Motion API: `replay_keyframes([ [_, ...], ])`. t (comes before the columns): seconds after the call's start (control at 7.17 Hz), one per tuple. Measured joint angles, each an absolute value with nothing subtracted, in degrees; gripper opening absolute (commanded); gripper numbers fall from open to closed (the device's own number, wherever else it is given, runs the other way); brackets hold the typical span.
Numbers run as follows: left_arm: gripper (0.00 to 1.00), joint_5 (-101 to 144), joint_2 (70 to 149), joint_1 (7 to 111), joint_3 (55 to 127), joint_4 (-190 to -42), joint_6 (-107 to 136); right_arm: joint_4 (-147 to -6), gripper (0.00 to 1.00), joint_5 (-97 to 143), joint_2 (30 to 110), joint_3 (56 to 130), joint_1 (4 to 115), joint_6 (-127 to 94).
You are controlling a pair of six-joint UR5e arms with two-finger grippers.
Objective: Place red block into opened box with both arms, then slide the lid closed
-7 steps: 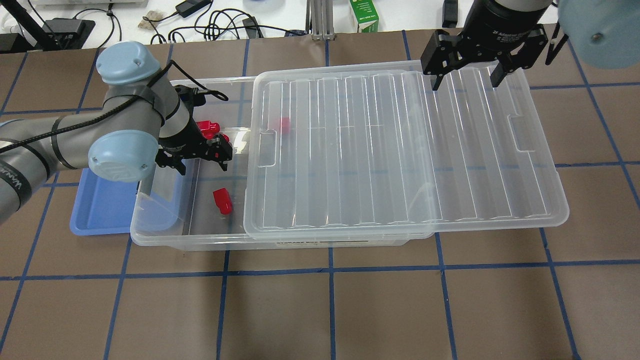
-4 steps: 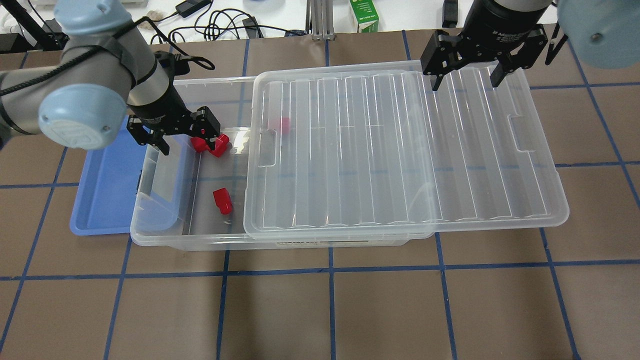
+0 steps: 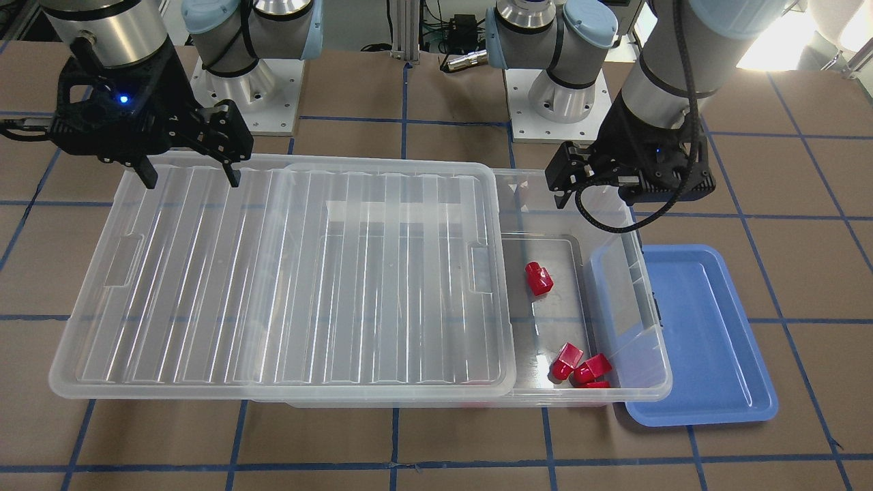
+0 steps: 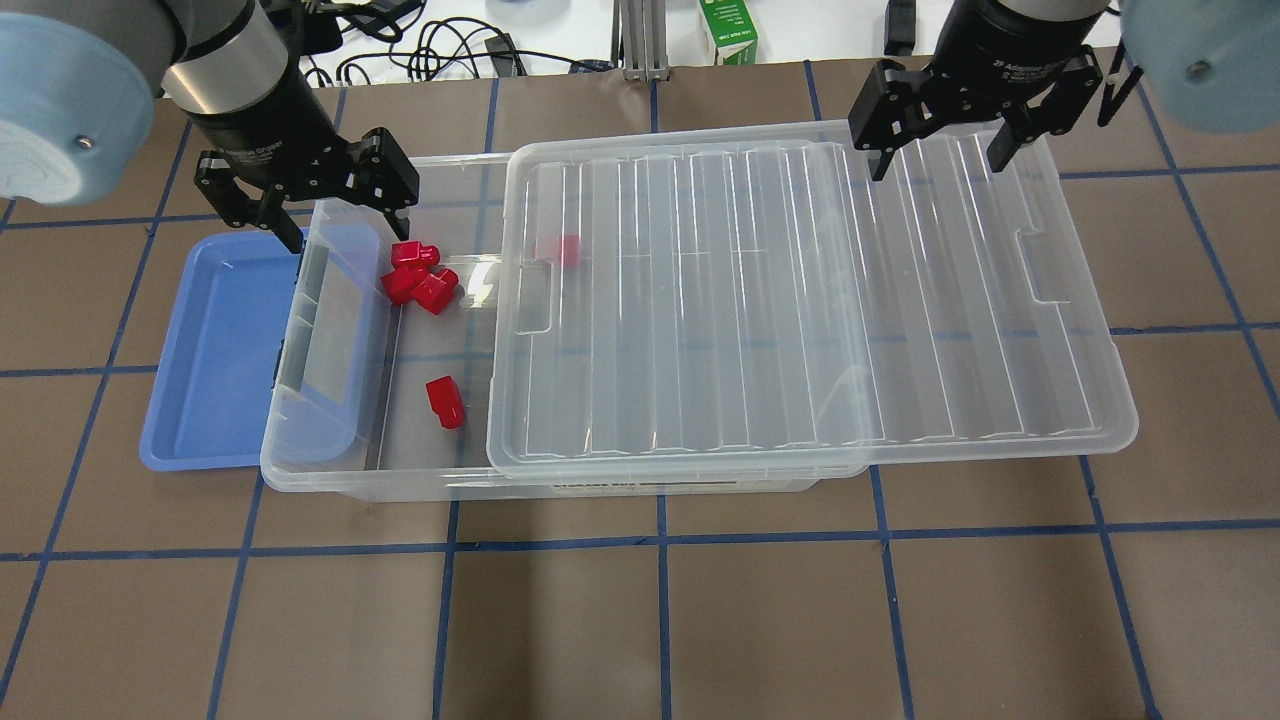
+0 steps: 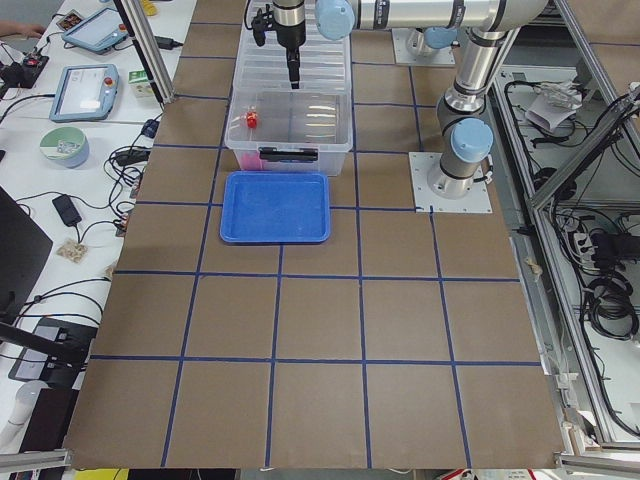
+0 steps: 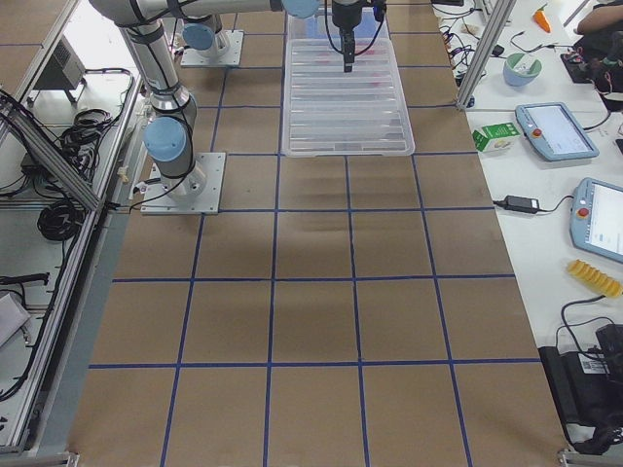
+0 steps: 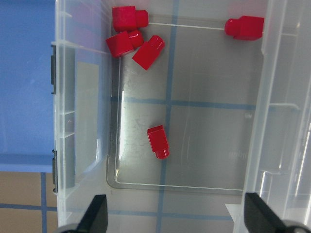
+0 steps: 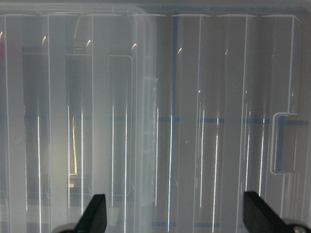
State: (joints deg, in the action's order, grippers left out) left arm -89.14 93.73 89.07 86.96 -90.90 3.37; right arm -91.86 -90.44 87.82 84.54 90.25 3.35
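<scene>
Several red blocks lie in the box (image 4: 330, 485): a cluster of three (image 4: 415, 275) at its far left, a single block (image 4: 445, 400) nearer the front, and another (image 4: 566, 250) showing dimly under the lid (image 4: 800, 300). The lid rests on the box, shifted to the right and overhanging that end, so the left end stays uncovered. My left gripper (image 4: 345, 215) hangs open and empty above the box's far-left corner; its wrist view looks down on the blocks (image 7: 158, 141). My right gripper (image 4: 938, 160) hovers open over the lid's far right edge, holding nothing.
An empty blue tray (image 4: 215, 350) lies against the left end of the box, partly beneath it. A green carton (image 4: 728, 30) and cables sit past the table's far edge. Both arm bases (image 3: 245, 88) stand in front of the box.
My left gripper has risen out of the box and drawn back to the far-left corner, leaving the red blocks clustered on the floor. The right gripper and the lid have stayed put.
</scene>
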Motion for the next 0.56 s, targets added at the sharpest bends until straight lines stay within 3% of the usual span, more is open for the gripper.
replay_keyframes([
  [0.56, 1.00, -89.1, 91.2, 89.3, 87.3, -91.9, 2.8, -93.2, 1.00, -93.6, 87.0, 88.4, 69.3, 24.2],
])
